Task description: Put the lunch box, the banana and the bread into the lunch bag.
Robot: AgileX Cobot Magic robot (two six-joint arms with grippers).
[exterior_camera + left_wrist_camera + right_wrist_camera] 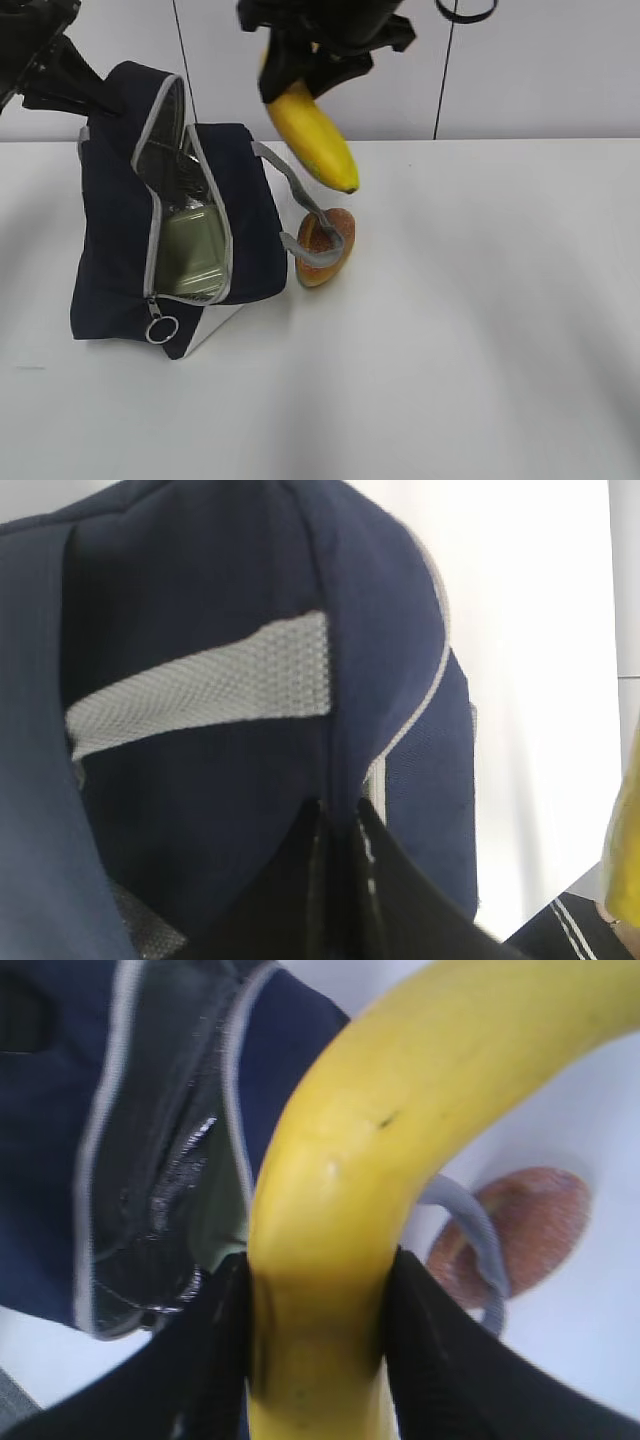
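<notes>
The navy lunch bag (115,240) stands open on the white table. The sage-green lid of the lunch box (192,252) shows inside it. My left gripper (338,810) is shut on the bag's upper flap (380,630) and holds it up, at the exterior view's top left (95,95). My right gripper (318,1280) is shut on the banana (340,1160) and holds it in the air, above and right of the bag's opening (312,135). The bread (328,245) lies on the table right of the bag, behind a grey strap handle (310,225); it also shows in the right wrist view (530,1225).
The bag's metal ring pull (161,329) hangs at its front lower corner. A black cable (440,70) hangs along the back wall. White table (480,330) stretches to the right and front.
</notes>
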